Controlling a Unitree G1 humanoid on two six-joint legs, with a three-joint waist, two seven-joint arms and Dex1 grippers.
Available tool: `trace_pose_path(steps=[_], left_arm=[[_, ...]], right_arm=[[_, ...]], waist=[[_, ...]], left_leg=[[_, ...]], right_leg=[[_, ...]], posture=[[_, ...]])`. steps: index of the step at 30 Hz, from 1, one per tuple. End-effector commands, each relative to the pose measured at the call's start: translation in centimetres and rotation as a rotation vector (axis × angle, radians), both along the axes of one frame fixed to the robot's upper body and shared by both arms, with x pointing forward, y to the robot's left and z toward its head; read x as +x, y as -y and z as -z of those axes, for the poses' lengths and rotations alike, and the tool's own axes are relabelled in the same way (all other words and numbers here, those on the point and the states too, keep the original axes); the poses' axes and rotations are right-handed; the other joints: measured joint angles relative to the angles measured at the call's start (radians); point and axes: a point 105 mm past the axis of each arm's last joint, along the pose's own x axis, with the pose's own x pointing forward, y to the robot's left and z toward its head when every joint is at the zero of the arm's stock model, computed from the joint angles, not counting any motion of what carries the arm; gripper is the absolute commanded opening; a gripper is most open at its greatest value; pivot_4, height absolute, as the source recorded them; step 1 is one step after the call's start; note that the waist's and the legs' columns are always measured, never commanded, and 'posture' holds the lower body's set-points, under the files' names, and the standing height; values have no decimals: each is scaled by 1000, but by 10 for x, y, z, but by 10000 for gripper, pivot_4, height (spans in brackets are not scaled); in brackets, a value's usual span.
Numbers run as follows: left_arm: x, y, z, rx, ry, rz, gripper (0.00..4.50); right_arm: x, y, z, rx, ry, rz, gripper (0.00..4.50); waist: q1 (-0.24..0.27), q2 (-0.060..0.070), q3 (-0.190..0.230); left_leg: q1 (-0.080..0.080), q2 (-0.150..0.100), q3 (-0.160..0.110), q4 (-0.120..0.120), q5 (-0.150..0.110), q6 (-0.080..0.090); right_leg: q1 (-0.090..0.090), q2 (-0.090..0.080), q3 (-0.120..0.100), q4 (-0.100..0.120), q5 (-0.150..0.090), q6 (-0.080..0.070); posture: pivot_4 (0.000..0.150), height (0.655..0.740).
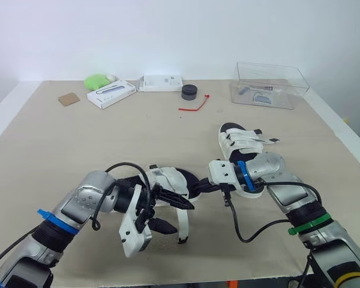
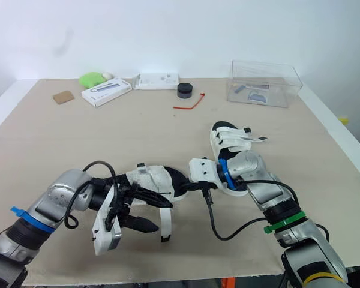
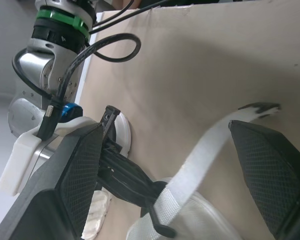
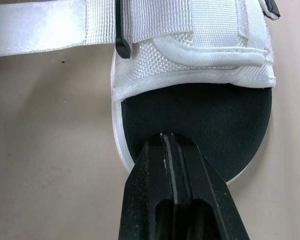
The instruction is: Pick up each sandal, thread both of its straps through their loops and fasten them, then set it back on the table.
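Note:
A white sandal [image 1: 167, 177] with a black footbed [image 4: 200, 117] lies near the table's front, between my two grippers. My right gripper [image 1: 199, 188] is shut on the rim of its sole, as the right wrist view shows with both fingers [image 4: 160, 170] pressed together at the edge. One loose white strap [image 1: 183, 221] hangs from the sandal toward the front edge. My left gripper [image 1: 181, 217] stands open around that strap [image 3: 205, 150], with one finger on each side of it and apart from it. A second white sandal [image 1: 240, 141] rests flat behind my right arm.
At the back stand a clear plastic box [image 1: 270, 84], a black round cap [image 1: 189, 92], a red tie [image 1: 195, 105], a white box [image 1: 111, 94], a white device [image 1: 161, 82], a green object [image 1: 96, 81] and a cardboard scrap [image 1: 68, 99]. The table's front edge [image 1: 186, 281] is close.

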Motion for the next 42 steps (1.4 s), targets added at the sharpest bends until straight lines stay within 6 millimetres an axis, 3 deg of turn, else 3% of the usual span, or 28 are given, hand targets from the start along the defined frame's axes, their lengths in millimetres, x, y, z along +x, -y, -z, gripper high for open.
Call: trace_pose_path(steps=[1,7,10,13,16,20,26,33,39,42], left_arm=[[4,7,4,20,-21,8,32575],[7,10,11,73,-57,27,943],[8,11,11,84,-89,23,943],[11,10,0,31,-253,-39,943],[14,3,-15,8,-481,-106,943],[17,-8,-39,-31,-942,-198,943],[29,-16,-48,-83,-1268,-296,943],[28,-14,-38,-57,-1021,-306,943],[30,-14,-12,25,-421,-248,943],[20,-10,-8,12,-239,-157,8529]], right_arm=[[-1,16,24,-96,-72,57,0],[-1,19,23,-97,-70,68,0],[-2,21,24,-98,-70,74,0],[-3,21,24,-98,-71,78,0],[-3,23,24,-99,-70,82,0],[-2,23,24,-102,-69,83,0],[0,22,23,-103,-62,79,0],[0,23,23,-111,-61,74,0],[0,24,23,-114,-62,72,0],[-2,24,24,-114,-67,72,0]], waist=[[0,0,0],[0,0,0],[1,0,0],[1,0,0],[-1,0,0],[-2,0,0],[-2,0,0],[-2,0,0],[-1,0,0],[-1,0,0]], left_leg=[[0,0,0,0,0,0],[0,-1,0,0,0,0],[0,-2,-1,1,0,0],[0,-4,-1,2,0,0],[0,-5,-1,2,0,0],[-1,-5,-3,2,0,0],[-1,-6,-7,2,0,0],[-1,-7,-8,2,0,0],[-1,-7,-8,2,1,-1],[-1,-8,-7,2,1,-1]], right_leg=[[0,0,0,0,0,0],[1,0,1,0,0,1],[2,0,1,0,0,3],[2,-2,2,0,-2,7],[2,-4,2,0,-2,10],[2,-4,0,0,-3,10],[3,-4,-4,1,-5,10],[3,-4,-4,1,-5,8],[3,-5,-3,1,-5,4],[3,-7,-3,0,-3,-3]], posture=[[1500,7400],[1500,7400],[1500,7400],[1500,7400],[1500,7400],[1500,7400],[1500,7400],[1500,7400],[1500,7400],[1500,7400]])
